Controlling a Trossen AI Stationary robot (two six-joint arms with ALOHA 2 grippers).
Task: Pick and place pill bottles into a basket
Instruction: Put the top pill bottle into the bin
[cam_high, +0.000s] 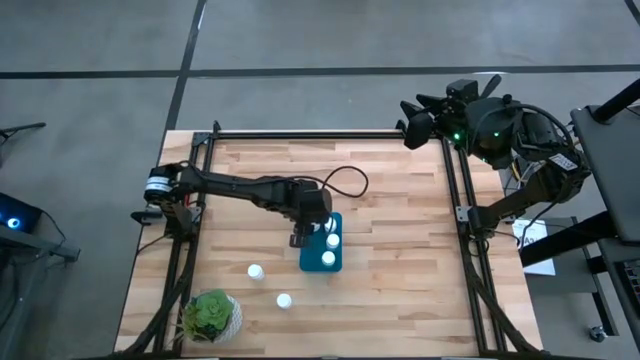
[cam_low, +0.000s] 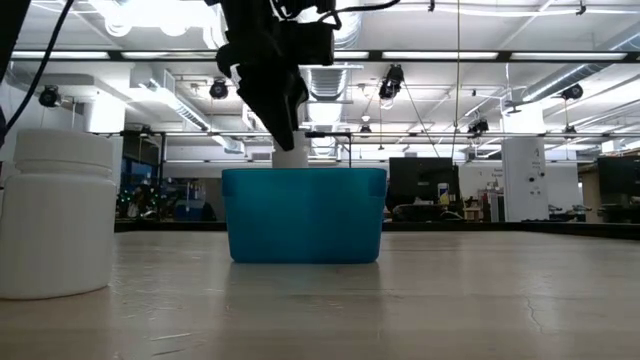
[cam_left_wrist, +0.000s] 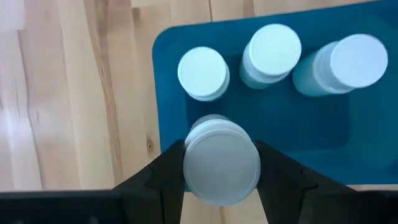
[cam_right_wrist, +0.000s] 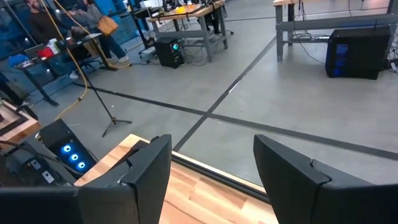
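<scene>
The left gripper (cam_left_wrist: 221, 171) is clamped on a pill bottle (cam_left_wrist: 221, 162), its two dark fingers (cam_left_wrist: 163, 174) pressed against either side of the smooth round white cap. It hangs right over the near edge of the basket (cam_left_wrist: 171, 93), a teal-blue plastic bin with rounded corners and a glossy floor. In the left wrist view three more white bottles stand inside, just beyond the held one: one cap (cam_left_wrist: 203, 73) closest to the fingers, another (cam_left_wrist: 272, 51) beside it, and a third (cam_left_wrist: 348, 62) farther along that looks tilted.

From above, the left arm (cam_high: 240, 188) stretches across the pale wood-plank table (cam_high: 400, 250) and its gripper (cam_high: 300, 238) sits at the basket's (cam_high: 321, 262) left rim. Two loose bottles stand on the boards off to that side of the gripper, one (cam_high: 256, 271) near, another (cam_high: 284, 300) a bit farther. A round white pot with a spiky green plant (cam_high: 212, 316) is well apart, at the table corner.

In the low view the held bottle (cam_low: 290, 152) pokes out just above the basket wall (cam_low: 304, 215), and a chunky matte white bottle (cam_low: 58, 212) looms close to the camera.

The right gripper (cam_right_wrist: 211, 180) is parked off past the table's far right corner, fingers spread apart, holding nothing.
</scene>
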